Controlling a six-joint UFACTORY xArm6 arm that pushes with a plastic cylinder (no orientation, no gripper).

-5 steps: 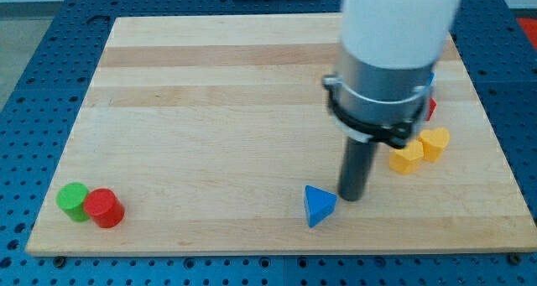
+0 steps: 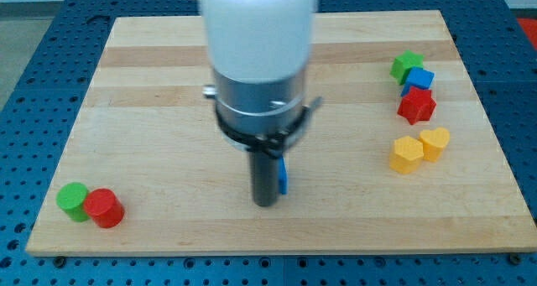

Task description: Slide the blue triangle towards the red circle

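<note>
The blue triangle (image 2: pixel 284 175) lay near the middle of the wooden tabletop (image 2: pixel 151 85), toward the view's bottom, and only a thin sliver of it showed past the view's right edge of the dark rod. My tip (image 2: pixel 265 204) was on the wood just to the view's left of that block, touching it or very nearly so; the rod hid most of the shape. The arm carried no jaws, so there was nothing released, clenched or grasping; the rod was moving beside the block.

Far off at the view's bottom left sat the red circle (image 2: pixel 104 208), touching a green circle (image 2: pixel 73 200) on its left. The triangle and tip were well apart from that pair, with bare wood between them.

At the view's right edge a green block (image 2: pixel 407 65), a blue block (image 2: pixel 419 79) and a red block (image 2: pixel 417 106) formed a close column, their exact shapes hard to make out. Below them two yellow blocks (image 2: pixel 406 155) (image 2: pixel 435 143) sat touching, the right one heart-like.
</note>
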